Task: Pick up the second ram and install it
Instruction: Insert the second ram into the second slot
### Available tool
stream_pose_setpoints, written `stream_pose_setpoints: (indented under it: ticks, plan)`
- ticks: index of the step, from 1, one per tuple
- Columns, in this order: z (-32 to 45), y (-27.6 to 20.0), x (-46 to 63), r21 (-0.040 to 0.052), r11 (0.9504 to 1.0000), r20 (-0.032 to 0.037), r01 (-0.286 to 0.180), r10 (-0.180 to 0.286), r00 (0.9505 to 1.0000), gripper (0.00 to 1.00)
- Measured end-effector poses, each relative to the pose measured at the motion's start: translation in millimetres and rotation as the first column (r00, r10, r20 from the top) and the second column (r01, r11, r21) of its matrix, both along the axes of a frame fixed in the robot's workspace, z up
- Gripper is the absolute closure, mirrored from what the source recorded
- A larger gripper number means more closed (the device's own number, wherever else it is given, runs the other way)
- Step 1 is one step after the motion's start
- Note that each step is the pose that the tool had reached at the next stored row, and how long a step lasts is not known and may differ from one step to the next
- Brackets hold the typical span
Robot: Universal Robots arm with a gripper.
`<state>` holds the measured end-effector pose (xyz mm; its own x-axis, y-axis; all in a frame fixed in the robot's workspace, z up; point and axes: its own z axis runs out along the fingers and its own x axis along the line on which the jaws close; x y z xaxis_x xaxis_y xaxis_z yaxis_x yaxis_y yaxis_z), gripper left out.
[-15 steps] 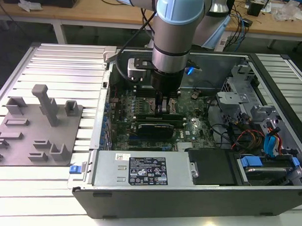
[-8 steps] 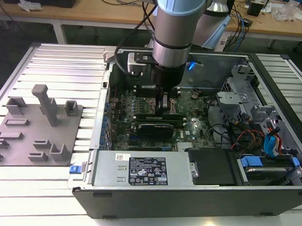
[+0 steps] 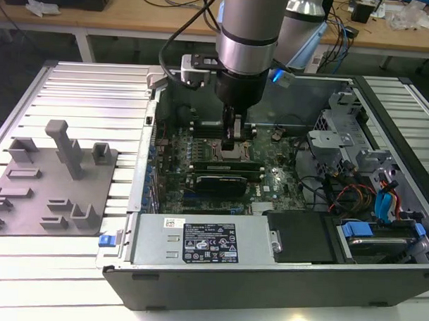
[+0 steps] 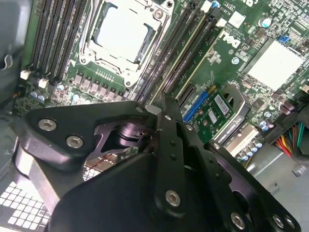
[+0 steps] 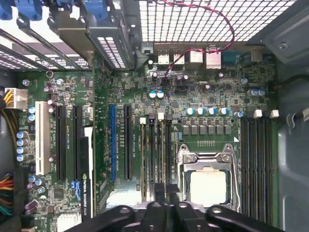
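We see the gripper low over the motherboard, jaws together and empty above the ram in its slot.

Black-and-white label of fine print and certification marks on the power supply, small white barcode sticker beside it, too small to read. White logo lettering on the motherboard in the second wrist view. White lettering along the graphics card in the first wrist view.
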<state>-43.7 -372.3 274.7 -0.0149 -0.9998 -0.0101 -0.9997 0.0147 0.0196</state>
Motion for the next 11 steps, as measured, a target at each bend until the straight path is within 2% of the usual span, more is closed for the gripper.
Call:
stream_pose_setpoints:
  ticks: [3, 6, 11]
  plan:
    - [0.1, 0.0, 0.5, -0.0001, 1.0000, 0.0000, 0.000, 0.000, 1.0000, 0.92]
    - [0.0, 0.0, 19.1, 0.0000, 1.0000, 0.0001, 0.000, 0.000, 1.0000, 0.92]
    - [0.0, 0.0, 20.8, 0.0000, 1.0000, 0.0001, 0.000, 0.000, 1.0000, 0.92]
